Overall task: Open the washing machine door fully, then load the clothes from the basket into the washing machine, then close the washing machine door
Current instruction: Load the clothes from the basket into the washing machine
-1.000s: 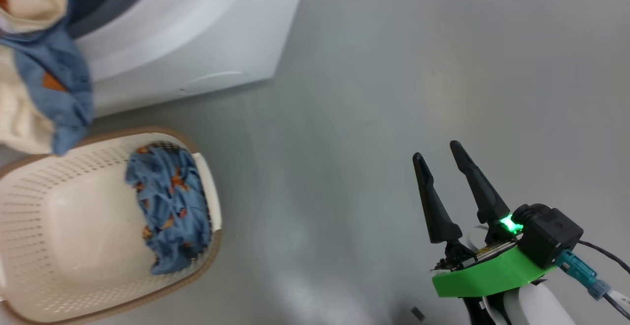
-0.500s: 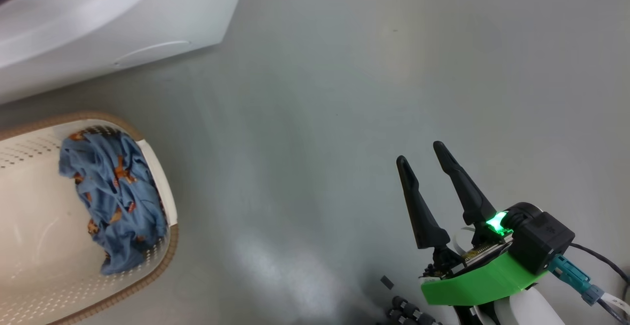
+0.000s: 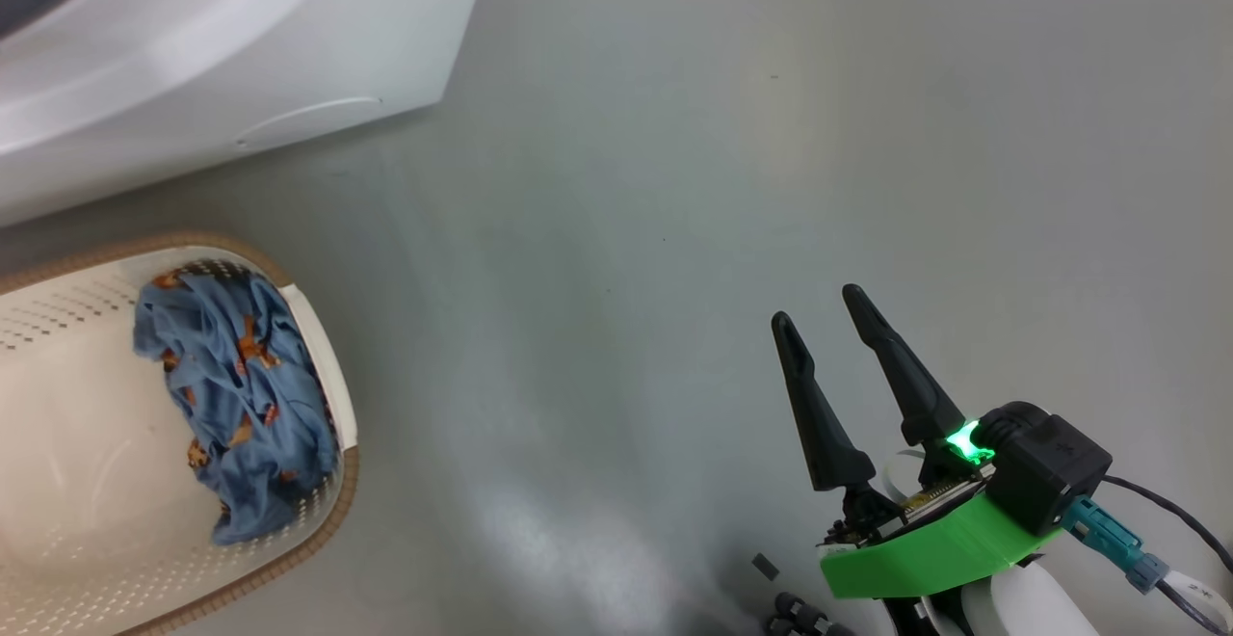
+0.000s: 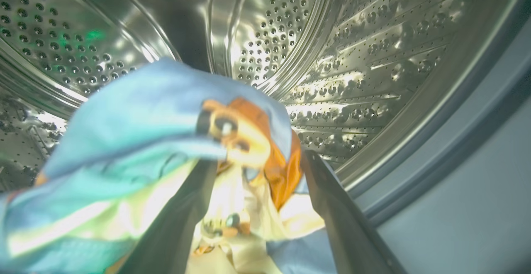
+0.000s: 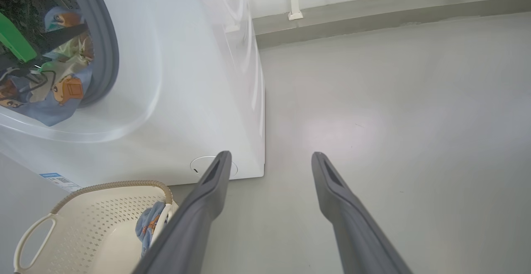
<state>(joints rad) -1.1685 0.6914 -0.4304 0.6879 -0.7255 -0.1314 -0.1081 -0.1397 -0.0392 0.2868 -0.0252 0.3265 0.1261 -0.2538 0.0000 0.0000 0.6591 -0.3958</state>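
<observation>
- While the left claw (image 4: 258, 160) sits inside the drum (image 4: 352, 58), its fingers stand wide apart and grip nothing. Clothes (image 4: 137, 112) of blue, cream and orange lie slack between and over them, heaped mostly ahead and to the claw's left.
- Right claw (image 3: 817, 306) hangs wide and empty over bare floor (image 3: 771, 135), well apart from everything.
- One blue piece (image 3: 241, 395) lies in the basket (image 3: 342, 482), far off to the right claw's left and about level with its fingers. It is bunched against the end wall nearest that claw.
- Its long axis runs along that wall, roughly parallel to the right claw's fingers.
- Washer (image 5: 186, 79) stands just beyond the basket, so I'd judge the left claw the nearer one. It would need to back out of the drum, then come down on the piece with its fingers across the length.
</observation>
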